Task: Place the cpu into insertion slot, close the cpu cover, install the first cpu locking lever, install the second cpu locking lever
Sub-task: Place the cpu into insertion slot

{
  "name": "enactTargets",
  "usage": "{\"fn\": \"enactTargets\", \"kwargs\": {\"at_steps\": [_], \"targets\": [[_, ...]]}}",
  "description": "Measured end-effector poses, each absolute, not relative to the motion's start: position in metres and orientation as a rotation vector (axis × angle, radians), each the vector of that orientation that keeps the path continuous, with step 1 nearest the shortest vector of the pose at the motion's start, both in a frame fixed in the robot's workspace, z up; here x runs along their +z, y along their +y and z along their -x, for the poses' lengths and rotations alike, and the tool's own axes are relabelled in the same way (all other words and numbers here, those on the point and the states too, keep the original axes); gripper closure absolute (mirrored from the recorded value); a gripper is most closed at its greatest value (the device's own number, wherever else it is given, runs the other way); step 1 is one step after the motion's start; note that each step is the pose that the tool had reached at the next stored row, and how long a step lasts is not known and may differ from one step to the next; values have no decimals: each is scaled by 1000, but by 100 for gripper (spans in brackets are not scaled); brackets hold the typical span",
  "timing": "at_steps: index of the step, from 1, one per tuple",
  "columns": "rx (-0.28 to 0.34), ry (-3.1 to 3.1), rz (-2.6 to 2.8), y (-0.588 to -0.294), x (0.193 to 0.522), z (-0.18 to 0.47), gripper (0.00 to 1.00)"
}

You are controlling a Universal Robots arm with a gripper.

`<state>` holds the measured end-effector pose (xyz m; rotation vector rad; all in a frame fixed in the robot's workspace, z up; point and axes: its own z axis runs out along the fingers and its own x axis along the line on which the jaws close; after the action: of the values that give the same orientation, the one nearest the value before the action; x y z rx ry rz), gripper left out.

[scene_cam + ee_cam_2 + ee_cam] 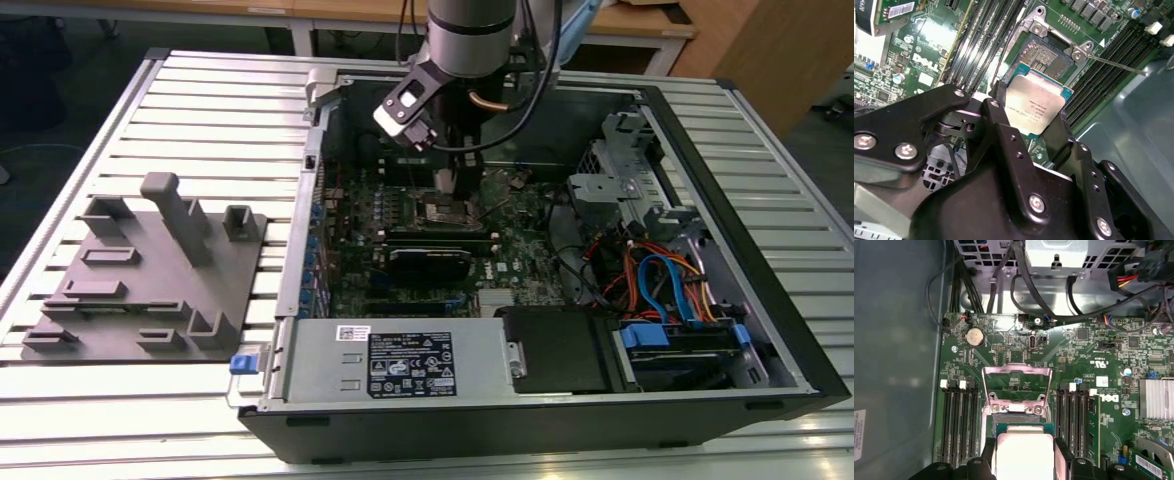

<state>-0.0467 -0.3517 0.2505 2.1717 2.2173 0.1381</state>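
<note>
While the gripper [454, 185] hangs inside the open computer case [534, 430] directly above the insertion slot [447, 210], its 2 black fingers [999, 120] pinch the cpu [1036, 107] by 2 opposite edges, so the hand is narrow and closed on the chip. In the second wrist view the cpu's pale metal top faces the camera and the chip covers the side of the slot nearest the gripper. The slot's dark field of contacts lies bare beyond it, and whether the chip touches the slot anywhere cannot be told. The cpu cover [1016, 371] stands raised off the slot, hinged at the slot's edge farthest from the gripper, and green board shows through its square window in the first wrist view. A thin metal lever [1116, 65] juts out from 1 corner of the slot, pointing away from it and clear of the cover. Long black memory slots [961, 420] run in banks along 2 sides of the slot, and a round coin battery [974, 336] sits on the board beyond the raised cover. In the exterior view a grey fixture block [147, 270] rests on the slatted metal table [200, 100], outside the case and well apart from the slot, on the exterior view's left.
</note>
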Motion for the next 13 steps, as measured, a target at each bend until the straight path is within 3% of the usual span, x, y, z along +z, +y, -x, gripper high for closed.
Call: {"fn": "enactTargets", "kwargs": {"at_steps": [13], "targets": [[138,2219,-2170,-352,250,47,46]]}}
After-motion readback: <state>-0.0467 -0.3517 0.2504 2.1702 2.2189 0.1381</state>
